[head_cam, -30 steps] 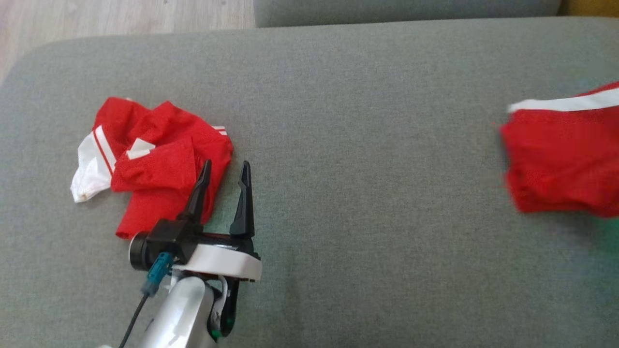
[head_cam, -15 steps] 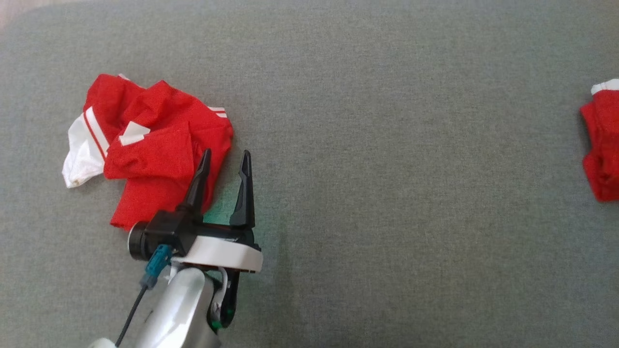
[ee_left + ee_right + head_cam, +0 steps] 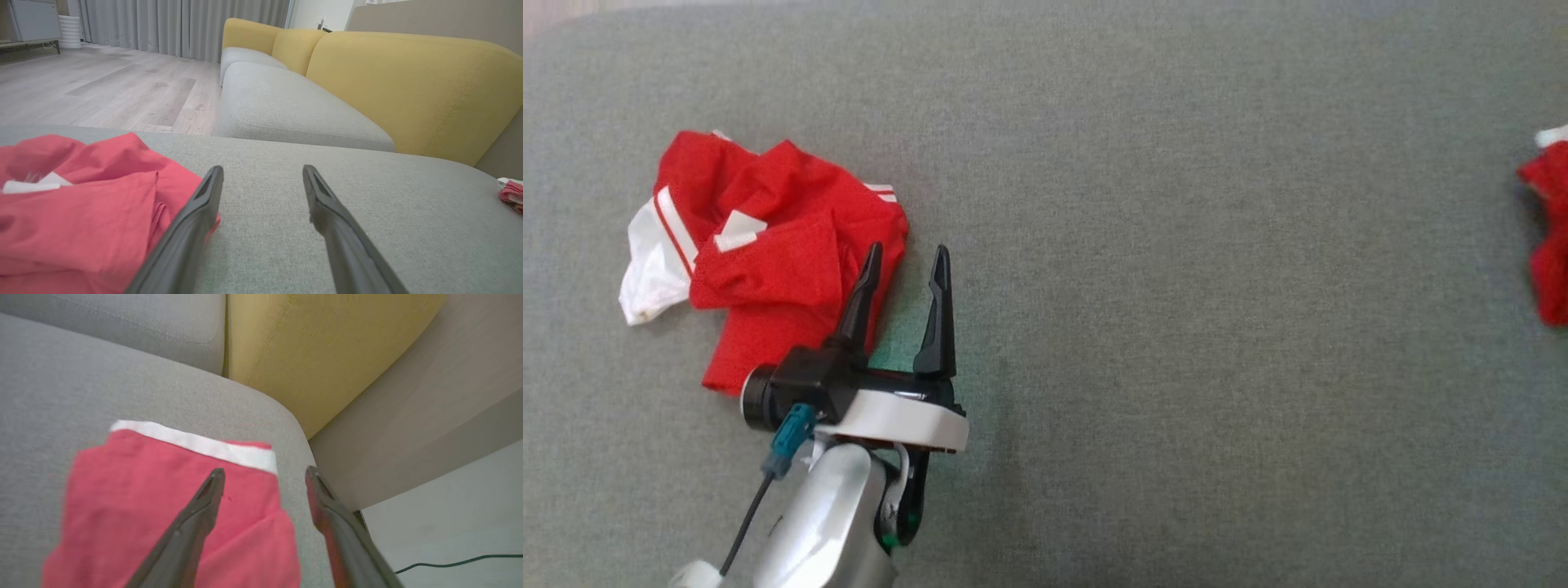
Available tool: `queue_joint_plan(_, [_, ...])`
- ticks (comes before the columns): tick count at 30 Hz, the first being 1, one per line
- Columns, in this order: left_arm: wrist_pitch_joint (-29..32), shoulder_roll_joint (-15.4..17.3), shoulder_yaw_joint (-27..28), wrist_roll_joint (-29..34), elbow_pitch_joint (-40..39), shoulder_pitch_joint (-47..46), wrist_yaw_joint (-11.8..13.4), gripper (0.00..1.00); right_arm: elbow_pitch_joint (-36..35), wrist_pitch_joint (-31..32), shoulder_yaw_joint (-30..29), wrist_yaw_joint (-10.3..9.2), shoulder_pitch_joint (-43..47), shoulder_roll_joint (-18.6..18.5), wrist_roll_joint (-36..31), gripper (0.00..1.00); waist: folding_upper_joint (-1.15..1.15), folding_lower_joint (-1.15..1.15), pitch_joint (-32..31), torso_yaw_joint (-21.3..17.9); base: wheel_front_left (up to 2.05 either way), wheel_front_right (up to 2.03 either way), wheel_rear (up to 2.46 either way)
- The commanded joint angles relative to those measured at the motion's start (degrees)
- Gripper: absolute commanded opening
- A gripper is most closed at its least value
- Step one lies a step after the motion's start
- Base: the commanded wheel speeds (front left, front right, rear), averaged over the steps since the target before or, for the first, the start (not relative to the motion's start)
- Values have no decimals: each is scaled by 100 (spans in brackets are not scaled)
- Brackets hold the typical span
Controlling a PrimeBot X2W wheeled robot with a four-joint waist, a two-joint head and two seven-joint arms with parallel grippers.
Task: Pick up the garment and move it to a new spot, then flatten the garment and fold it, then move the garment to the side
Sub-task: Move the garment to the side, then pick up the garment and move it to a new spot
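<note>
Over the grey seat cushion (image 3: 1176,327), the left gripper (image 3: 908,249) sits at the lower left of the head view, fingers spread wide with only bare fabric between them. Its left finger lies across the right edge of a crumpled red garment (image 3: 784,253), a heap with white stripes and a white patch poking out on its left side. Its right finger is over open cushion. Whether that left finger actually touches the cloth, I cannot tell.

Across to the other side: the folded red garment (image 3: 143,498) sits at the cushion's right end, well apart from the crumpled one, just a red sliver at the head view's right border. From the right wrist it lies flat on the cushion, a white band (image 3: 196,443) along its far edge, near the rounded corner. The right gripper (image 3: 264,470) looks down on it with fingers parted, gripping nothing. One finger crosses the red cloth and the other hangs past the garment's edge, over the cushion's rim. That picture is slightly blurred.

Beyond the corner stands a yellow backrest (image 3: 318,347), and below it a pale floor (image 3: 449,518) with a black cable (image 3: 449,563). The left wrist view takes in a second grey seat (image 3: 286,106), wooden floor (image 3: 102,90) and grey curtains (image 3: 184,24).
</note>
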Motion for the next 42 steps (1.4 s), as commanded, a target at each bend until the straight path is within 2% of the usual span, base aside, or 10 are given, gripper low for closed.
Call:
queue_joint_plan(1, [-54,42,142,-34,-114,-99,8,100,-289,-46,20,-4,27,-34,27,100,0,0,-161,-29,0,0,0])
queue_joint_plan(7, [-54,42,305,-10,-64,120,15,100,-998,-231,120,-4,269,576,277,100,0,0,-733,-101,0,0,0])
queue_joint_plan(17, [-54,42,699,67,-150,635,12,100,-3165,-371,373,-4,991,2177,807,100,0,0,-1439,-216,0,0,0])
queue_joint_plan(21, [-54,42,699,30,-173,873,10,100,-3771,-608,482,-4,1498,2710,952,100,0,0,-1632,-187,0,0,0])
queue_joint_plan(25, [-54,42,689,-109,-155,1068,64,100,-4072,-915,503,-4,2113,3186,1105,100,0,0,-1735,-134,0,0,0])
queue_joint_plan(28, [-54,42,710,-198,-134,1169,90,100,-4117,-1185,710,-4,2587,3310,1197,100,0,0,-1780,-123,0,0,0])
queue_joint_plan(34, [-54,42,725,-192,-124,1264,82,100,-3814,-1575,673,-4,3168,3361,1286,100,0,0,-1830,-87,0,0,0])
queue_joint_plan(42, [-54,42,757,-159,-152,1351,90,100,-3585,-1824,821,-4,3296,3366,1351,100,0,0,-1859,-94,0,0,0])
